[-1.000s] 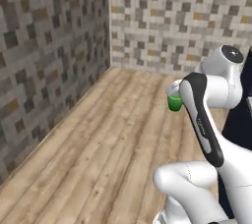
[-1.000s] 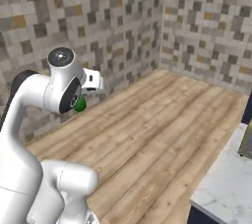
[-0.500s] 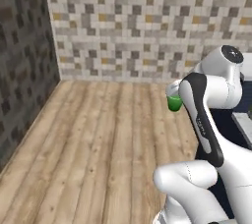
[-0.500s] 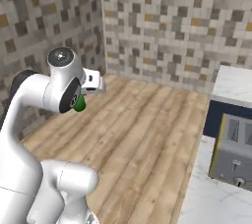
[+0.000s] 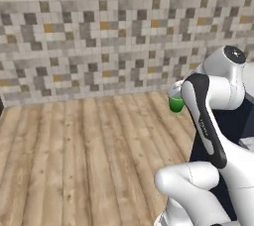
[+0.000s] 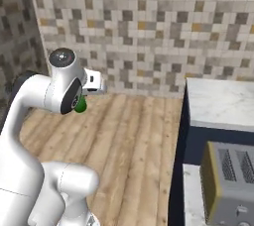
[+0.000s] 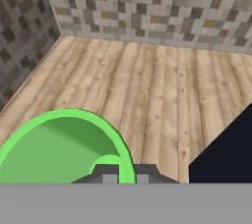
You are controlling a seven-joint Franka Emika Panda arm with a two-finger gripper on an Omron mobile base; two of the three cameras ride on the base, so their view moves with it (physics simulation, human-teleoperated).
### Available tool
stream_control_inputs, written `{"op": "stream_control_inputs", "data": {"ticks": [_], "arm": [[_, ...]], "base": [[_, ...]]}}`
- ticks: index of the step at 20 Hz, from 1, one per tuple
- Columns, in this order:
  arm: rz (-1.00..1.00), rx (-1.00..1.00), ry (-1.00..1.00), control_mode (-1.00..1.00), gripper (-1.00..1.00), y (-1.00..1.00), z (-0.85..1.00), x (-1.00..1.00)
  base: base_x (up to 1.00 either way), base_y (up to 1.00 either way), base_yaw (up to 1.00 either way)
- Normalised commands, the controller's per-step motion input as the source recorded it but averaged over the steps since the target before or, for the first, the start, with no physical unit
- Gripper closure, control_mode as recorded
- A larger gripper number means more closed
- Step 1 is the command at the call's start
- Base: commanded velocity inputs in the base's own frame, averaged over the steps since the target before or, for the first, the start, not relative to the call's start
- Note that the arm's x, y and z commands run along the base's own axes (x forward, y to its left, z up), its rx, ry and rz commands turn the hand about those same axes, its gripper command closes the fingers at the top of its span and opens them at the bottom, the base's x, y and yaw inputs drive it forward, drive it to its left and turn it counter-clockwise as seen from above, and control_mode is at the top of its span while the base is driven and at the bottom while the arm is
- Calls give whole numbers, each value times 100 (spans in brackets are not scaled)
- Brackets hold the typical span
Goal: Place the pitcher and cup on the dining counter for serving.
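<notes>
**Green cup carried above the floor**

The end effector (image 7: pixel 125 173) is clamped on the rim of the cup (image 7: pixel 61 147), one finger inside and one outside. The cup (image 5: pixel 176 102) hangs high beside the arm, over the wooden floor (image 5: pixel 74 160). A marble worktop (image 6: pixel 223 103) with a navy side stands at right, with a toaster (image 6: pixel 230 180) nearer.
</notes>
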Motion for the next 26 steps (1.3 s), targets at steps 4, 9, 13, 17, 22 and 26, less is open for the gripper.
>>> {"op": "stream_control_inputs", "data": {"ticks": [4,9,13,17,22,26], "arm": [[0,0,0,100,100,0,0,0],[0,0,0,100,100,0,0,0],[0,0,0,100,100,0,0,0],[0,0,0,100,100,0,0,0],[0,0,0,100,100,0,0,0],[0,0,0,100,100,0,0,0]], "base": [[100,52,-50],[99,60,-52],[92,56,-55],[72,68,-54],[62,76,-53],[55,66,-54]]}}
